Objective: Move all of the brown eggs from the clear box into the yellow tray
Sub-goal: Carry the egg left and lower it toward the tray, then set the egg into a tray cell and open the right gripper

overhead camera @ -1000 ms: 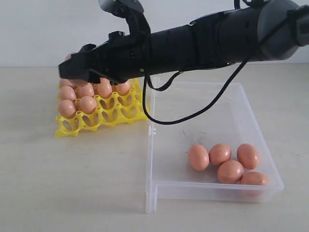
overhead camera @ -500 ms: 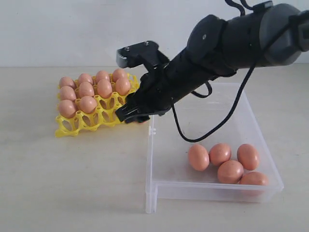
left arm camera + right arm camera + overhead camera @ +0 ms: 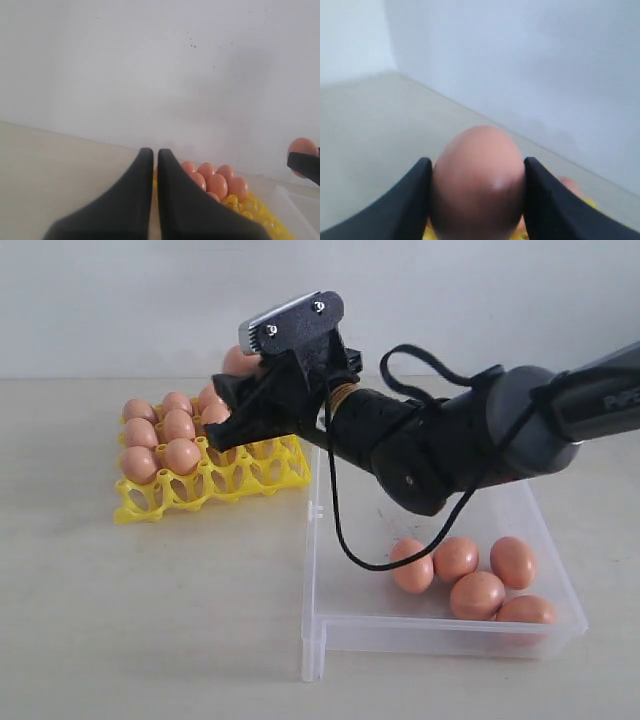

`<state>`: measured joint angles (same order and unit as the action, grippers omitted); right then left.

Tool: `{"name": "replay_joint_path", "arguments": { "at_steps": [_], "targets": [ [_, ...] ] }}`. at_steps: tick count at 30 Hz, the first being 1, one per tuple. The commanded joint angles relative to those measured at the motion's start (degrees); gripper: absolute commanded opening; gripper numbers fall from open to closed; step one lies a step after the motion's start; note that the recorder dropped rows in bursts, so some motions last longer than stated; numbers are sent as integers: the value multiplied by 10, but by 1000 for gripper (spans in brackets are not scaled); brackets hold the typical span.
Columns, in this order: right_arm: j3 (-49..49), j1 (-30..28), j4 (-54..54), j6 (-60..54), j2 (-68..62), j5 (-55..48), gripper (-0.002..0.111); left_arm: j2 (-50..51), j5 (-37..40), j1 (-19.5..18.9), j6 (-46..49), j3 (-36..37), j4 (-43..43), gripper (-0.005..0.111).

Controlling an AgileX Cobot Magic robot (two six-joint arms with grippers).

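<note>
My right gripper (image 3: 235,375) is shut on a brown egg (image 3: 238,361), held in the air above the back right part of the yellow tray (image 3: 220,480). In the right wrist view that egg (image 3: 477,190) fills the gap between the two black fingers (image 3: 407,200). Several brown eggs (image 3: 180,455) sit in the tray's left and back cups. Several more brown eggs (image 3: 476,594) lie in the near right corner of the clear box (image 3: 320,630). My left gripper (image 3: 155,152) is shut and empty, looking at the tray's eggs (image 3: 216,184) from the side.
The right arm (image 3: 450,445) and its black cable (image 3: 335,530) stretch across the clear box's far half. The tray's front right cups (image 3: 160,495) stand empty. A pale wall (image 3: 100,300) rises behind the table.
The right gripper has moved from the tray's front right corner up and back over the tray. The egg in its jaws now shows. The eggs in the box have not moved.
</note>
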<state>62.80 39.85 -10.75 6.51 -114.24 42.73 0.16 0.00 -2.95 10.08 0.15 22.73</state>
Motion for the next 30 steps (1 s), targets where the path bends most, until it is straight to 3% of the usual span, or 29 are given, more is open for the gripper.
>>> {"name": "replay_joint_path", "arguments": {
  "at_steps": [1,8,12,23,30],
  "targets": [
    [29,-40,-152,190,-69,145,0,-2,0,2,5,-2,2,4],
    [172,-89,-387,408,-173,145,0,-2,0,2,5,-2,2,4],
    [232,-79,-390,416,-203,36,0,-2,0,2,5,-2,2,4],
    [331,-79,-375,460,-283,-16,0,-2,0,2,5,-2,2,4],
    [333,-79,-376,454,-284,-33,0,-2,0,2,5,-2,2,4]
  ]
}}
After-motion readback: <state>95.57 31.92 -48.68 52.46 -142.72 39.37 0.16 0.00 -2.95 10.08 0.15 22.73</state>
